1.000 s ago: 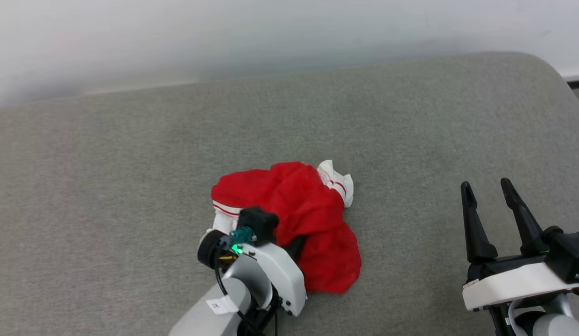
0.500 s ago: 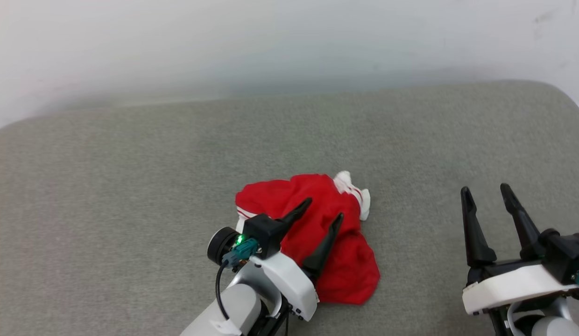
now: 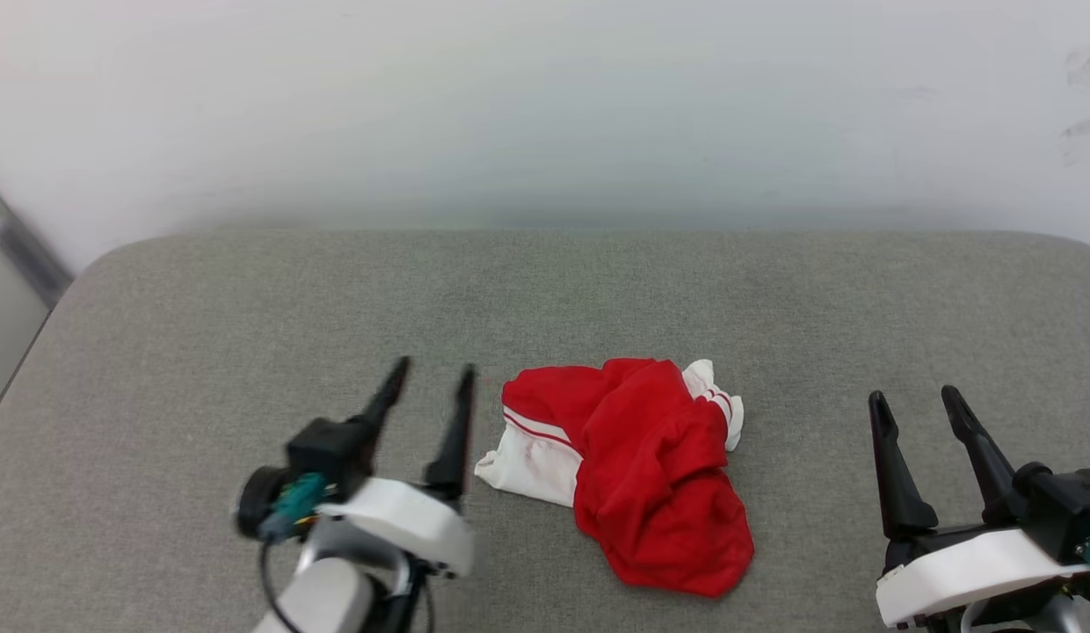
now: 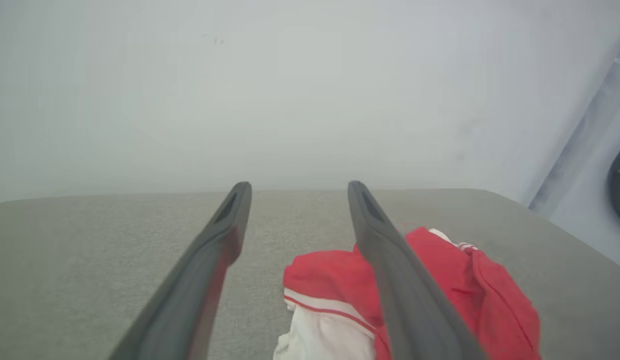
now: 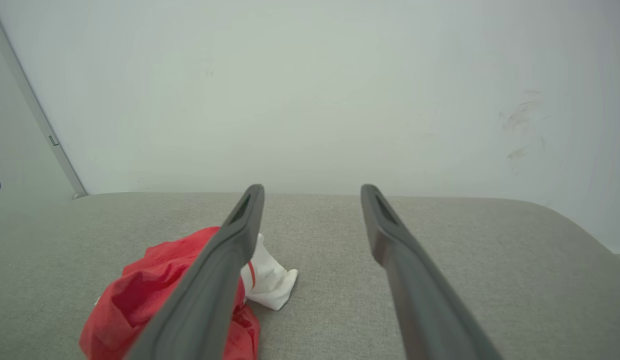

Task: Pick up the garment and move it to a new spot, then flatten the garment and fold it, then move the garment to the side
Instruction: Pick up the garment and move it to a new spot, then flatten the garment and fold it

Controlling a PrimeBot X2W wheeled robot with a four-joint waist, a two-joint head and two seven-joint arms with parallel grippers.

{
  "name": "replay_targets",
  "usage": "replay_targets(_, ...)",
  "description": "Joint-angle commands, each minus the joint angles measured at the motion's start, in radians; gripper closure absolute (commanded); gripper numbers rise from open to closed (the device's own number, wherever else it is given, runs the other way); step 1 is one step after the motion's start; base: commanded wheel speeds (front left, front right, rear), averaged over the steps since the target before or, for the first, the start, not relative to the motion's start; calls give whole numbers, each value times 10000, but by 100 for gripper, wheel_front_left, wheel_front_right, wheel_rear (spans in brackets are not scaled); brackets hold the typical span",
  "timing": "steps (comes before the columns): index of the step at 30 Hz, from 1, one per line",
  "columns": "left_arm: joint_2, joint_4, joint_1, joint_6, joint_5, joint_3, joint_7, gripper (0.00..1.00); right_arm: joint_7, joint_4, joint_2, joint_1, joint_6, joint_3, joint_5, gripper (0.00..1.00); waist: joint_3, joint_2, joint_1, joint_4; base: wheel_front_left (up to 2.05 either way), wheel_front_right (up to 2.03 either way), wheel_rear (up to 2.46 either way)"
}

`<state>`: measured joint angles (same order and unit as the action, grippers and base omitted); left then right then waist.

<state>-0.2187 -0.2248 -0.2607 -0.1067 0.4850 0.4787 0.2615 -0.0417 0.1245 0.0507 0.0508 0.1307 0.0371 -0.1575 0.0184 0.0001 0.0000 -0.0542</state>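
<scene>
Left pincer (image 3: 436, 366) hangs wide open and empty, just left of the garment (image 3: 650, 466) and its white sleeve. Right pincer (image 3: 912, 396) is spread wide too, holding nothing, well off to the garment's right. It lies in a crumpled heap mid-way across the grey bench (image 3: 202, 316), red over white.

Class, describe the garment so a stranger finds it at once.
Start at the wide grey cushion below the pale wall. Near its middle, between the left gripper and the right gripper, lies the garment, crumpled. It alone is bright red, with white red-striped sleeves.
</scene>
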Motion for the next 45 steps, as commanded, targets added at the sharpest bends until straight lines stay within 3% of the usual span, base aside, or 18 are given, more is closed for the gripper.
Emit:
replay_targets(1, -146, 138, 313, -143, -99, -370, 43, 0, 49, 43, -9, 170, 0, -15, -78, 0, 38, -1, 0, -15, 0, 0, 0)
replay_targets(6, -501, 403, 1101, -313, -367, -1597, 37, 0, 168, 70, -9, 397, 0, 0, -98, 0, 141, -1, 0, -49, 0, 0, 0)
replay_targets(12, -740, 374, 1737, -65, -637, -2351, 39, 0, 300, 63, -9, 633, 0, 77, -46, 0, 256, -1, 0, -67, 0, 0, 0)
replay_targets(33, -356, -79, 1745, 630, -1213, -2768, 39, 0, 620, 170, -9, 800, 0, 222, 37, 0, 315, -1, 0, -61, 0, 0, 0)
replay_targets(38, -168, -14, 1594, 736, -1374, -2803, 39, 0, 1011, -534, -10, 634, 0, 596, -307, 0, 123, -1, 0, -198, 0, 0, 0)
replay_targets(45, 194, 457, 1255, 899, -1690, -2836, 39, 0, 2968, -2542, 72, -641, 0, 1079, -426, 0, -585, -1, 0, -716, 0, 0, 0)
